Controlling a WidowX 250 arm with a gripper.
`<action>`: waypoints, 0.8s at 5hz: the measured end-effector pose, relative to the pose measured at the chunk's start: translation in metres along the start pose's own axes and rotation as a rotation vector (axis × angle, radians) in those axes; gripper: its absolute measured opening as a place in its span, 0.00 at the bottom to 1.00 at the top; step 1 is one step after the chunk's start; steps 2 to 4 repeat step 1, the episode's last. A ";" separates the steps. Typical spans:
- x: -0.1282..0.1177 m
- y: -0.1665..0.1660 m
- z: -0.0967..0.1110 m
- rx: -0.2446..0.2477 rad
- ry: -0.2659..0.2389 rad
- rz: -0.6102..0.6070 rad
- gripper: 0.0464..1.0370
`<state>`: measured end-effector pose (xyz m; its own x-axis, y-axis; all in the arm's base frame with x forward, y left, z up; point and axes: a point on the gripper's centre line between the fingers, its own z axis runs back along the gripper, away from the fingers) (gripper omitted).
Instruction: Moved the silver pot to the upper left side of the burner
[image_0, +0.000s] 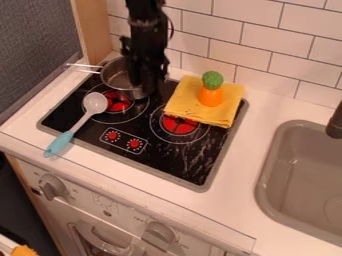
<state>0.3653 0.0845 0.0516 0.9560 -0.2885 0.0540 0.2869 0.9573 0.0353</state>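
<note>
Okay, silver pot (116, 81): far edge of L burner (121, 102); set flat, w/o dragging
Gripper (143, 86): beyond burner; can't tell if clamped
Spoon (95, 103): burner's left (don't nudge, pls)

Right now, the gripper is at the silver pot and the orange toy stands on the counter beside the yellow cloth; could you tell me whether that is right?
Not quite: the camera view shows the orange toy standing on the yellow cloth, not on the counter beside it. The gripper is indeed at the silver pot.
</note>
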 end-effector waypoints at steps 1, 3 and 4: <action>-0.005 -0.008 0.024 0.012 -0.058 0.054 0.82; -0.005 -0.008 0.024 0.012 -0.058 0.054 0.82; -0.005 -0.008 0.024 0.012 -0.058 0.054 0.82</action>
